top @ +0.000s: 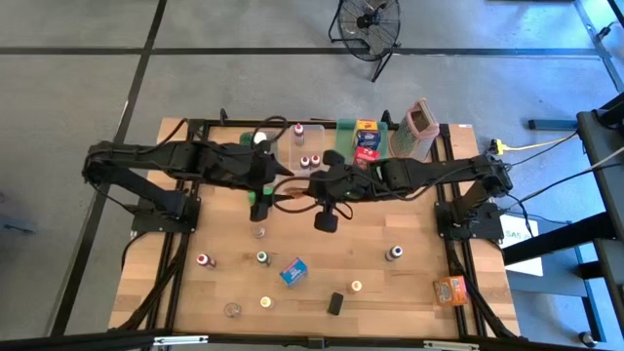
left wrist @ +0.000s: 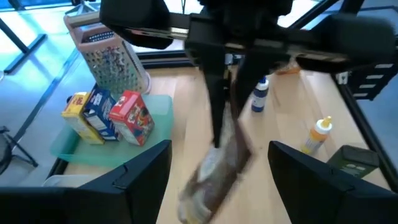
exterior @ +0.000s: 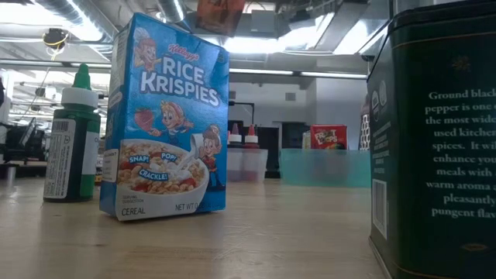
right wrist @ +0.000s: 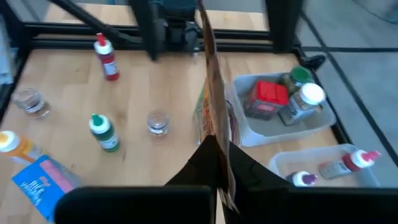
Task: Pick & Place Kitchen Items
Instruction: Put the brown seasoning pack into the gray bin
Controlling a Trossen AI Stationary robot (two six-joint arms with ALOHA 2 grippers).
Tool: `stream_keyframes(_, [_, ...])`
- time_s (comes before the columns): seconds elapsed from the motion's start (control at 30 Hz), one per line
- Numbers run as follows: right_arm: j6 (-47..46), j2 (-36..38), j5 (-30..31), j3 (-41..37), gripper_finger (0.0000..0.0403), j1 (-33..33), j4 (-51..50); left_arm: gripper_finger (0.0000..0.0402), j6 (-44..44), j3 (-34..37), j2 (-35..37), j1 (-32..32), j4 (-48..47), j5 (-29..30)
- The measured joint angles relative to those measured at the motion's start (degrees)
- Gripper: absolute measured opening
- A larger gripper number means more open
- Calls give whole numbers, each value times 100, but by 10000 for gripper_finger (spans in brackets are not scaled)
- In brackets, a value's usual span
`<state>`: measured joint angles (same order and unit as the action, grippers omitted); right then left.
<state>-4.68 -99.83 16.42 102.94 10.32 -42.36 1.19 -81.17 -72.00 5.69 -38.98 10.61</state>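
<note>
- High view: both arms meet mid-table; small bottles and a blue cereal box [top: 293,270] lie scattered on the wooden table [top: 419,283].
- Low view: Rice Krispies box [exterior: 165,120] upright beside a green-capped bottle [exterior: 71,139].
- Left wrist view: left gripper [left wrist: 221,165] spread wide, holding nothing.
- Right wrist view: right gripper [right wrist: 219,149] pinched tight on a thin brownish packet [right wrist: 213,106] (edge-on) beside a clear bin [right wrist: 283,127].

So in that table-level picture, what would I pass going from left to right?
Green-capped bottle → Rice Krispies box → two small red-capped bottles in a clear bin → red cereal box in the green tray → dark pepper tin, closest to the camera.
</note>
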Motion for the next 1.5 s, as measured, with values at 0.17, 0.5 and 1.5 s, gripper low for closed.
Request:
stream_keyframes(0.17, [265,0,-84,0,0,-54,26,263,84,0,-134,0,-13,248])
stream_keyframes(0.5, [602,11,-503,0,0,-242,-124,236,99,0,-329,0,13,442])
stream_keyframes(1.5, [844,82,-1061,0,105,-662,-776,2,443,2,-487,-90,-22,1045])
